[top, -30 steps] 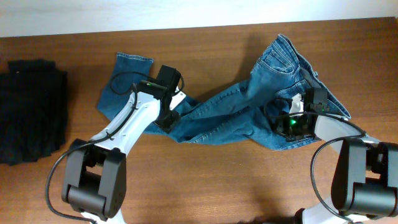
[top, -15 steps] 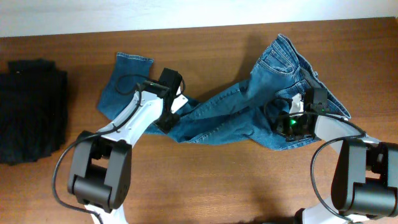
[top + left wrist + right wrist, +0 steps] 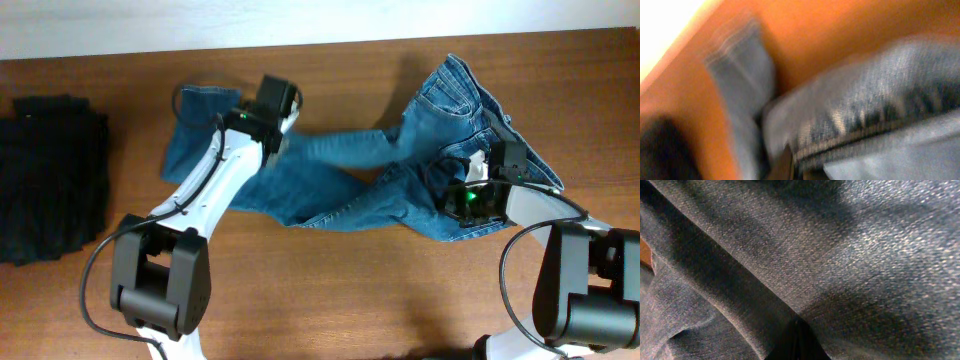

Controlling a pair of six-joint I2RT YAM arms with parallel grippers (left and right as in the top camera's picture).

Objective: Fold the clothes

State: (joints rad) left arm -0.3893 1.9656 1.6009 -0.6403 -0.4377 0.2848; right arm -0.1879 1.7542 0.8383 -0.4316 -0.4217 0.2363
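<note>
The blue denim jeans (image 3: 400,150) lie across the wooden table, waistband at the back right and legs running left. My left gripper (image 3: 272,128) is shut on one leg near its middle, holding that stretch toward the far side. The left wrist view is motion-blurred and shows a seamed fold of jeans (image 3: 880,100) running into the left gripper (image 3: 800,167). My right gripper (image 3: 478,185) is shut on the seat part of the jeans at the right. In the right wrist view the jeans (image 3: 840,255) fill the frame and a pinched ridge of denim meets the right gripper (image 3: 799,340).
A black folded garment pile (image 3: 50,175) lies at the far left of the table (image 3: 350,290). One leg hem (image 3: 200,110) lies near the back edge, left of my left gripper. A pale wall strip runs along the table's far edge.
My left gripper has shut on the jeans leg and moved it away toward the far edge, pulling that leg straighter. The right arm has not moved.
</note>
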